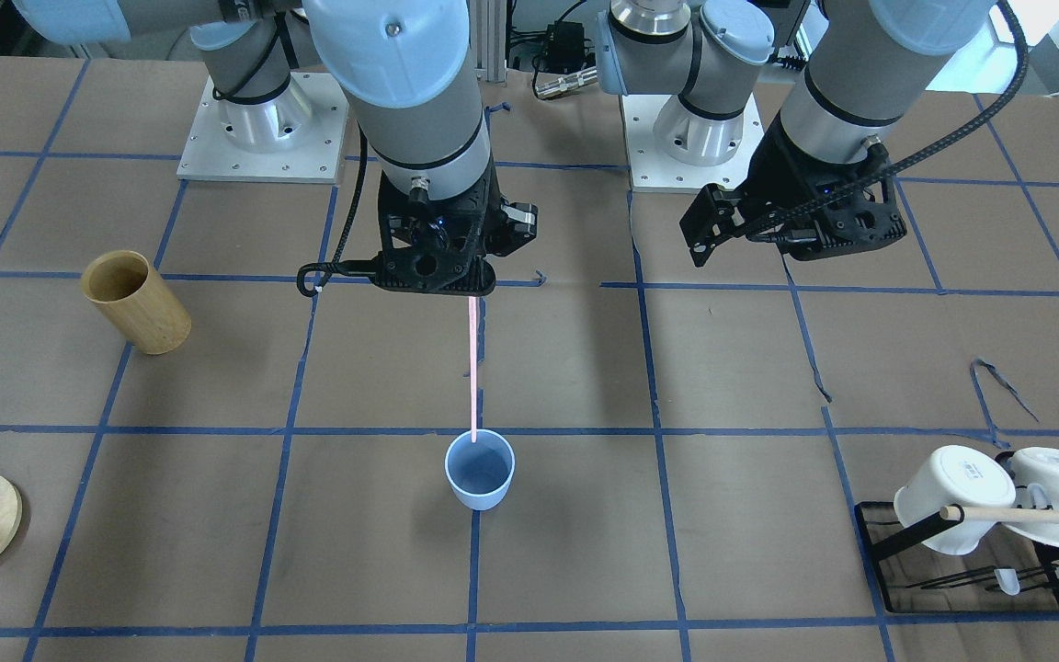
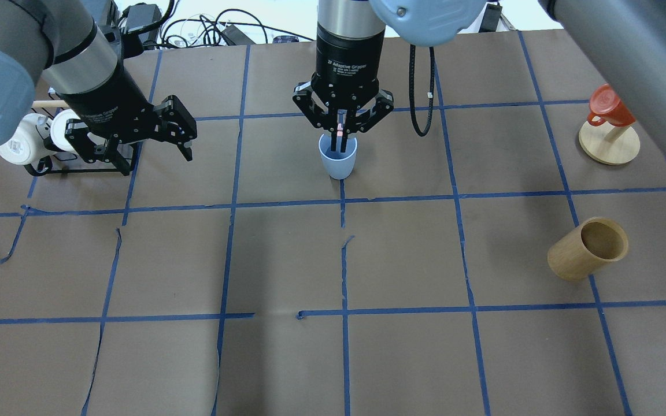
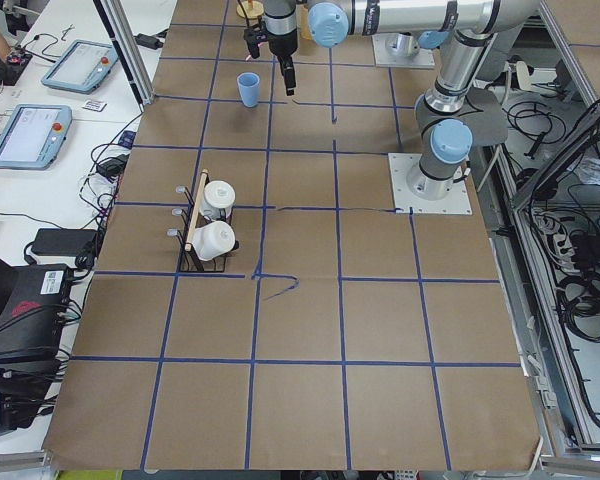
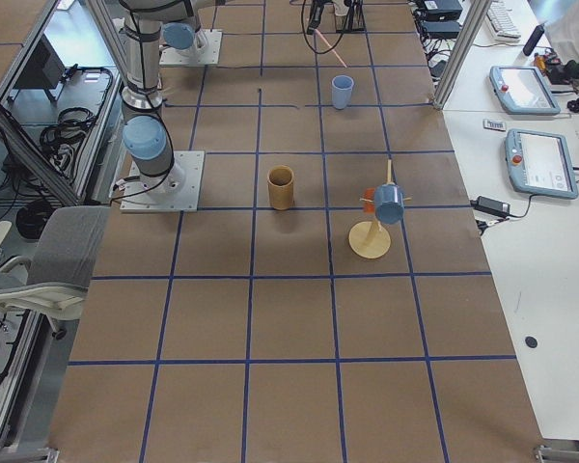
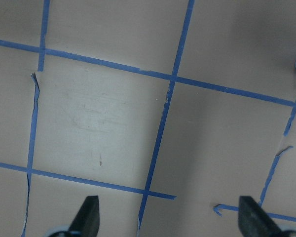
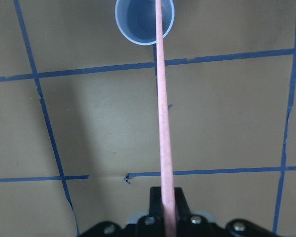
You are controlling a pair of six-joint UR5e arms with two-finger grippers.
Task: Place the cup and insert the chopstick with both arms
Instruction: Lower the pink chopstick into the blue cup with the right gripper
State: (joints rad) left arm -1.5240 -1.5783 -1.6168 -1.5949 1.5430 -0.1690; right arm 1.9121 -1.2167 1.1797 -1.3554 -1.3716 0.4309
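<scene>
Over mid-surface [image 1: 585, 552] I had the right gripper [image 2: 340, 128] clamped on the chopstick [image 1: 472, 368], hanging approx. vertical w/ its tip at the mouth of the cup [image 1: 479, 471], which stood upright on a tape line. Left gripper [image 5: 170, 222] hung open, well apart.

Matt paper, smooth plastic
Brown paper table cover [image 2: 402, 260] looks matt, slightly creased; cup [image 1: 479, 471] smooth plastic; chopstick [image 1: 472, 368] matt pink; tan cup [image 1: 143, 313] wood-grained.
</scene>
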